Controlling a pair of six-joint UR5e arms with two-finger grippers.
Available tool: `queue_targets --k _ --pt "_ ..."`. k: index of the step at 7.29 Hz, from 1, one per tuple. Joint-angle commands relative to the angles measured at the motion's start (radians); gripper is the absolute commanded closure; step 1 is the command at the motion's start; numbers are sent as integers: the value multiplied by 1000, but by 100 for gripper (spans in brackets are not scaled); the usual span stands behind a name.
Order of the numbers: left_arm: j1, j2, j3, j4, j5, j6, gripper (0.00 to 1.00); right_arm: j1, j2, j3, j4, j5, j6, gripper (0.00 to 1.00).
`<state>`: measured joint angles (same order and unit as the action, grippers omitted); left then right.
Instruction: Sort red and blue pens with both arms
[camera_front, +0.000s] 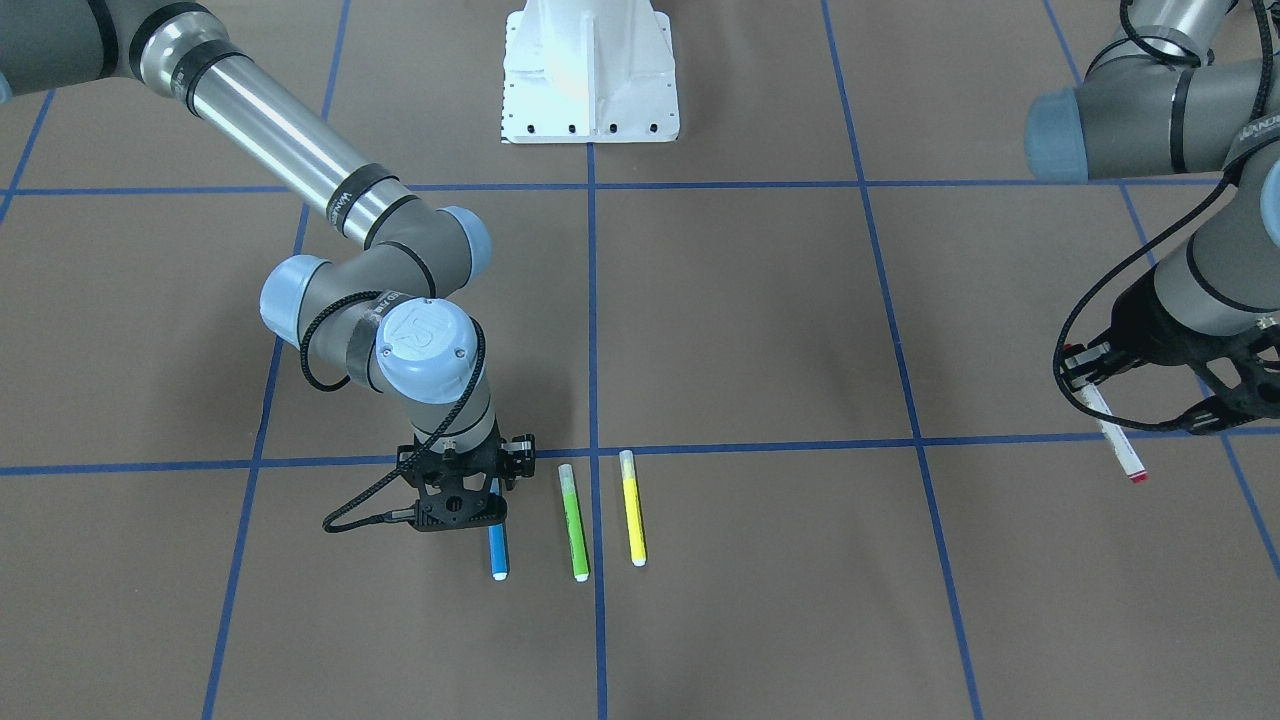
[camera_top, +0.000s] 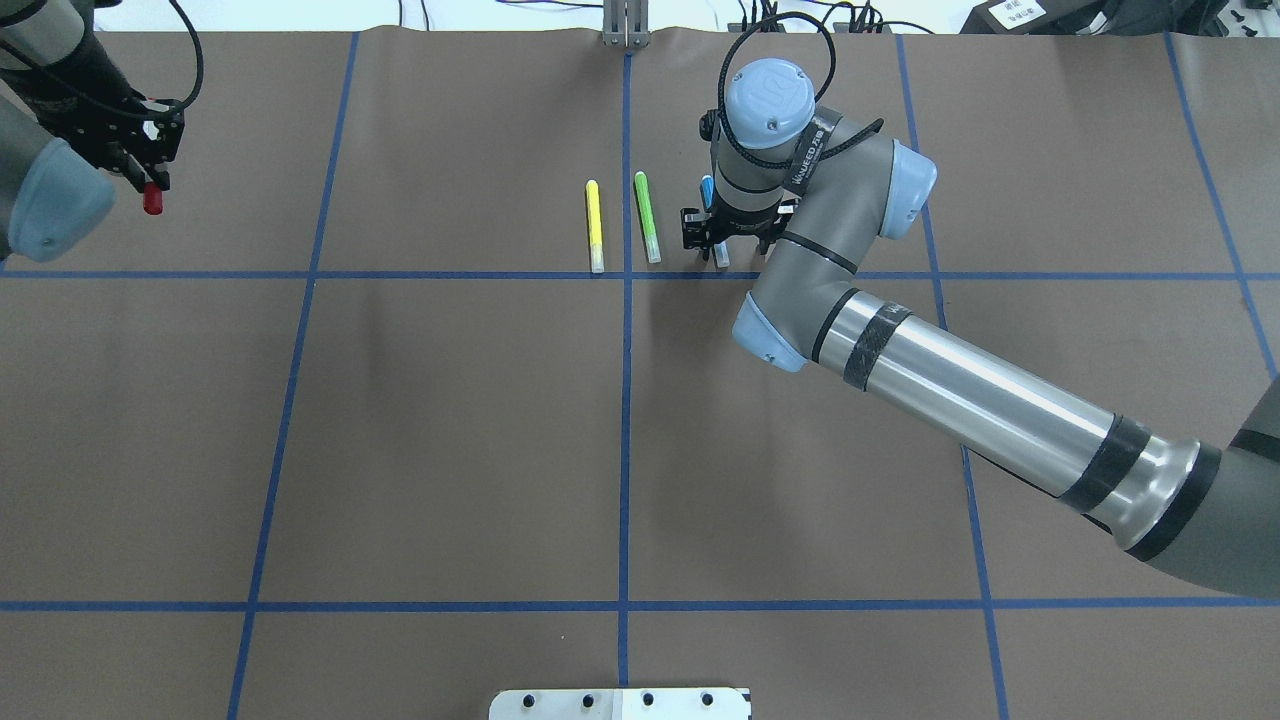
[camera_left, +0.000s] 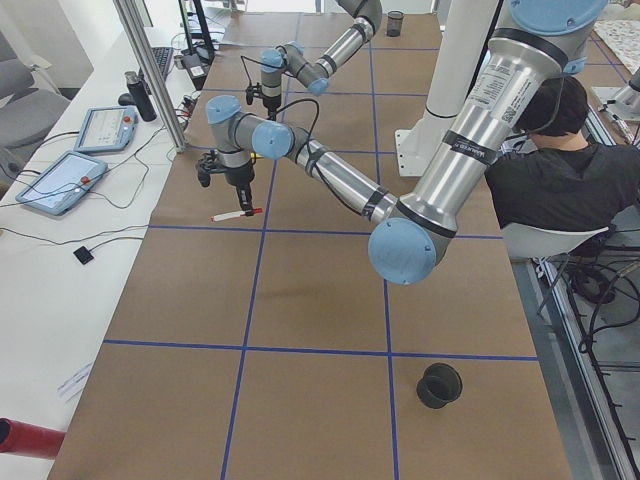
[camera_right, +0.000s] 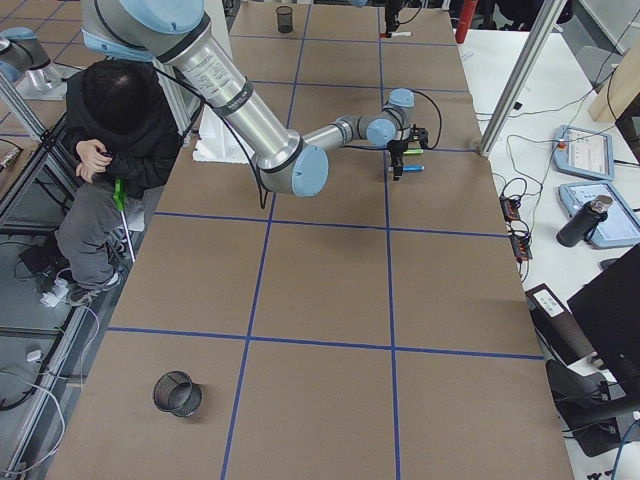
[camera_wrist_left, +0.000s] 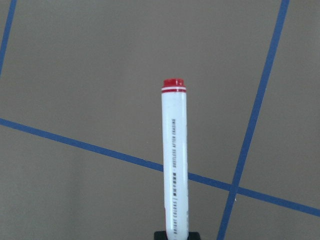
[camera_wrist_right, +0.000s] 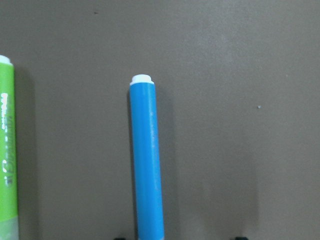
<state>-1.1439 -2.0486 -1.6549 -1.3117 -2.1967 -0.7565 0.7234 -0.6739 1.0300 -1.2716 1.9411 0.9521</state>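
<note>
The red pen (camera_front: 1115, 430), white-barrelled with red ends, hangs tilted above the table with my left gripper (camera_front: 1080, 370) shut on its upper end. In the left wrist view the red pen (camera_wrist_left: 175, 160) points away from the fingers over the brown paper. The blue pen (camera_front: 497, 550) lies flat on the table. My right gripper (camera_front: 470, 505) stands low over the blue pen's cap end, open. In the right wrist view the blue pen (camera_wrist_right: 147, 160) lies between the spread fingertips, close to the left one.
A green marker (camera_front: 574, 525) and a yellow marker (camera_front: 632, 507) lie parallel right beside the blue pen. The white pedestal (camera_front: 590, 70) stands at the robot's side. Black mesh cups (camera_left: 438, 385) (camera_right: 177, 392) sit near the table's ends. A seated person (camera_right: 120, 120) is beside the table.
</note>
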Motion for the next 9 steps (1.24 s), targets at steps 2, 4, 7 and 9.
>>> queue_targets --k 2,4,7,9 --pt "-7 2 1 0 0 20 100 -1 5 -2 0 4 0 70" --pt "-10 2 -2 2 -2 20 100 1 4 -2 0 6 2 100" --pt "-101 93 -71 83 0 183 100 11 11 10 -2 7 -6 100" --pt "-195 154 -63 91 3 302 100 43 22 10 -6 30 -12 100"
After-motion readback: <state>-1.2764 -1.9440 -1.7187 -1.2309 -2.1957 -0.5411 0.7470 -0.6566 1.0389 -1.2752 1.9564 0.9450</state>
